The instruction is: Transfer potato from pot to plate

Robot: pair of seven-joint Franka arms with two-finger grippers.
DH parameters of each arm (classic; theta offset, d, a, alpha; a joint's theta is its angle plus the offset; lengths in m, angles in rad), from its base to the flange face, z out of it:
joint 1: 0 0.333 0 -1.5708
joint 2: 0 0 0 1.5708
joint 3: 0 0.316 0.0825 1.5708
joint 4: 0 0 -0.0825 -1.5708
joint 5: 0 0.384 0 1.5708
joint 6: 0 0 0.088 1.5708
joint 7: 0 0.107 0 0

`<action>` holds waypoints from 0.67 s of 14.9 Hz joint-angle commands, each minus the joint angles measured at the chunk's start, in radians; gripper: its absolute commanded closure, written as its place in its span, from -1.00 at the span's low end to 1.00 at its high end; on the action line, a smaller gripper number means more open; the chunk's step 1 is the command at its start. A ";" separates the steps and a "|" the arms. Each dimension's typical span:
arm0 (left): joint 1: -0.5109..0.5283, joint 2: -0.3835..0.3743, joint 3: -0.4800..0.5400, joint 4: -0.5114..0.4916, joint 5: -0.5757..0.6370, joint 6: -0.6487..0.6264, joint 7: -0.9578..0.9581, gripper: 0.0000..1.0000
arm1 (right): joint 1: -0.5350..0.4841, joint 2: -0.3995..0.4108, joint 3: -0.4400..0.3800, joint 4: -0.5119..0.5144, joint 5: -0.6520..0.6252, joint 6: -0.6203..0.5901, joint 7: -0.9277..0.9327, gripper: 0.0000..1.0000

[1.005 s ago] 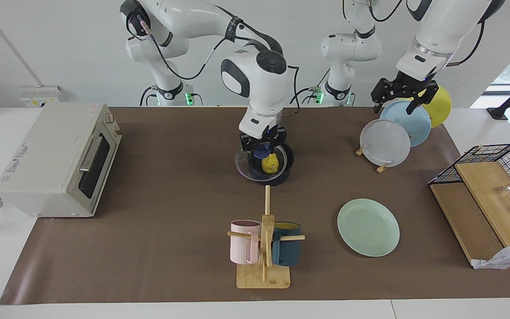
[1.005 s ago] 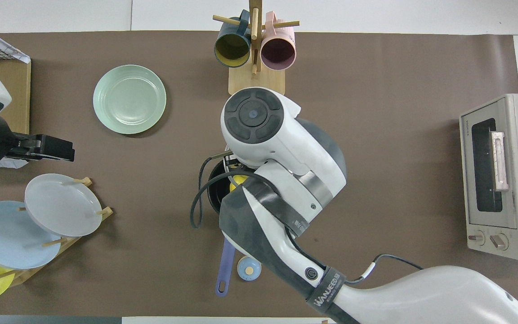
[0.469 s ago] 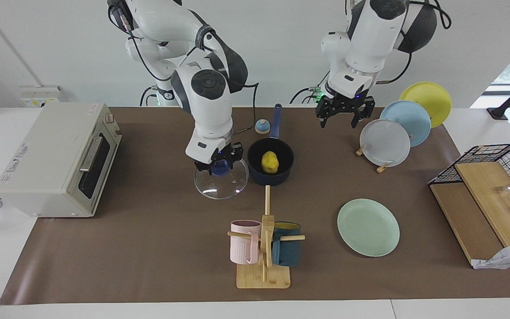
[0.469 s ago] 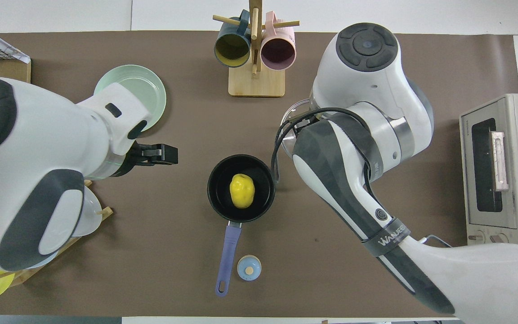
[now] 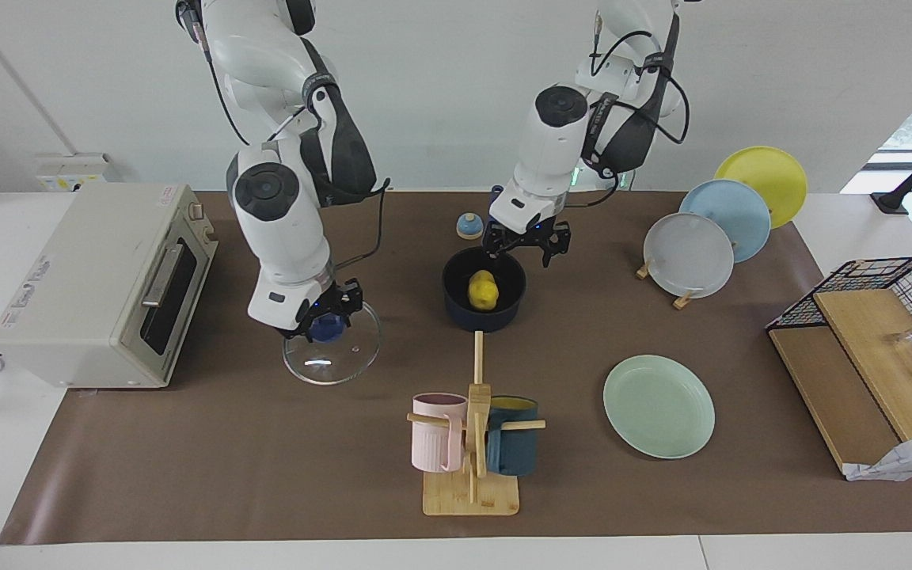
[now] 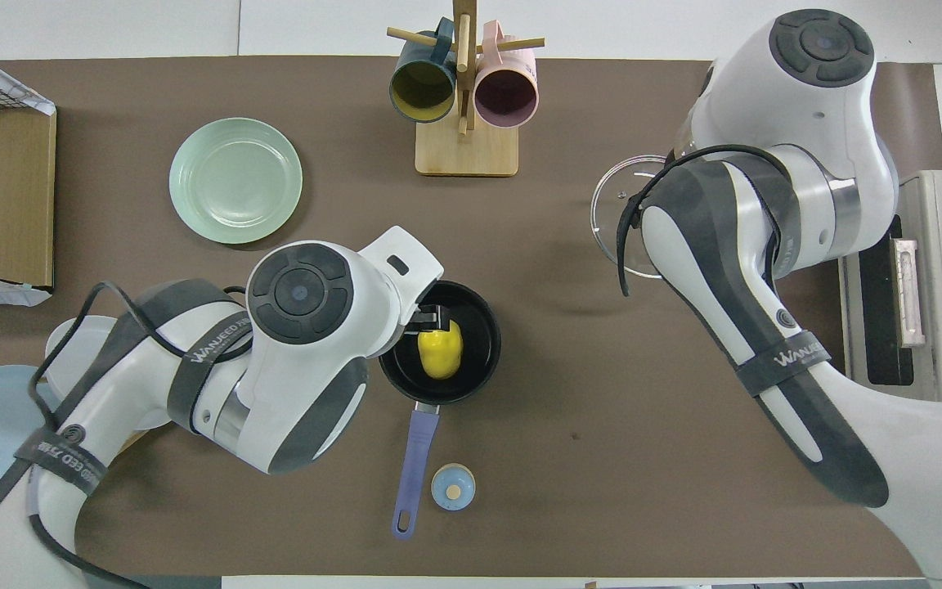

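Observation:
The yellow potato (image 5: 483,290) (image 6: 440,349) lies in the dark navy pot (image 5: 456,305) (image 6: 479,360) at mid-table, with the pot's blue handle (image 6: 414,458) pointing toward the robots. My left gripper (image 5: 526,244) (image 6: 430,315) hangs open just over the pot's rim, above the potato and not touching it. The mint-green plate (image 5: 659,406) (image 6: 235,181) lies bare, farther from the robots, toward the left arm's end. My right gripper (image 5: 321,317) is shut on the blue knob of a glass lid (image 5: 332,352) (image 6: 618,217), held low over the mat beside the oven.
A toaster oven (image 5: 100,285) stands at the right arm's end. A mug rack (image 5: 472,443) with a pink and a dark blue mug stands farther out than the pot. A plate rack (image 5: 701,245) and a wire basket (image 5: 875,317) are at the left arm's end. A small light-blue knob (image 5: 469,226) lies beside the pot's handle.
My right gripper lifted the glass lid off the pot and carried it toward the oven. My left arm swung from the plate rack to over the pot.

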 commanded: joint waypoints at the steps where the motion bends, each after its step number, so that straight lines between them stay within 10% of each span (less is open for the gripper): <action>1: -0.034 0.045 0.017 -0.011 -0.006 0.072 -0.050 -1.00 | -0.003 -0.038 -0.042 -0.096 0.034 0.101 -0.115 -0.13; 10: -0.062 0.115 0.017 -0.019 -0.006 0.157 -0.147 -1.00 | -0.021 -0.007 -0.130 -0.205 0.074 0.253 -0.272 -0.13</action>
